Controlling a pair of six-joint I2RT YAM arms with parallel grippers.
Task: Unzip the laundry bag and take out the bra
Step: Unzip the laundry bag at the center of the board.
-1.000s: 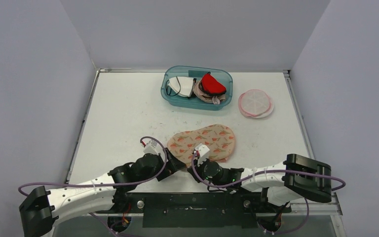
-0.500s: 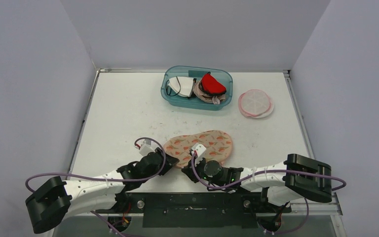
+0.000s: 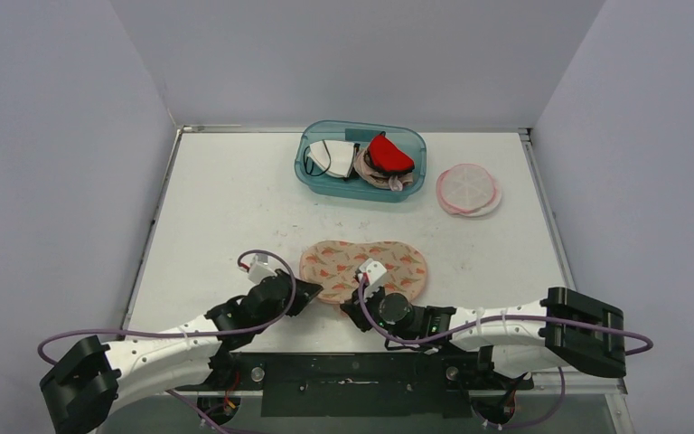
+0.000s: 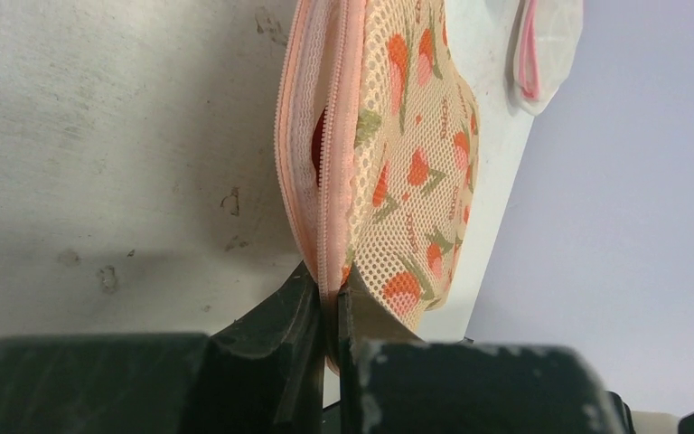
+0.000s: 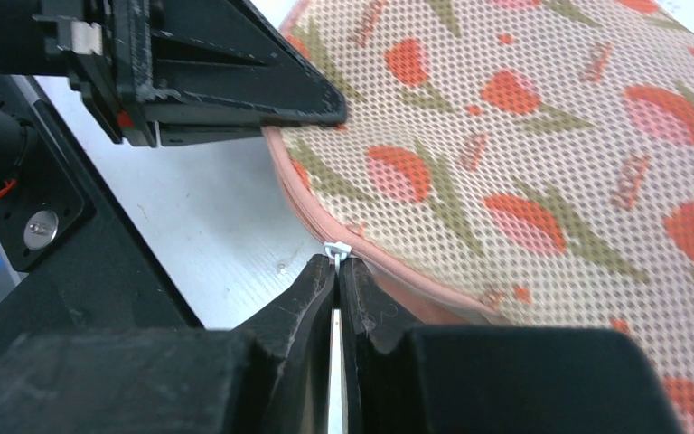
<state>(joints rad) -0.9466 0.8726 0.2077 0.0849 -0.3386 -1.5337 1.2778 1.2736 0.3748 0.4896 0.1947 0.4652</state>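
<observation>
Laundry bag (image 3: 366, 268) sits low-centre on the surface (image 3: 235, 199); left pincer (image 4: 332, 312) has just snapped shut on its zipper-side hem, right pincer (image 5: 337, 276) pinching the zip pull (image 5: 337, 250). Anchored, ready to unzip.

Legible text: none. The laundry bag (image 5: 524, 163) carries short printed words (image 5: 633, 169) in pinkish-brown lettering, set at varied angles between the tulip motifs on its mesh face. In the right wrist view the characters are broken up by the mesh holes and cannot be read. In the left wrist view the same words appear only as small slanted marks, likewise unreadable. In the top external view the print is too small to resolve.
</observation>
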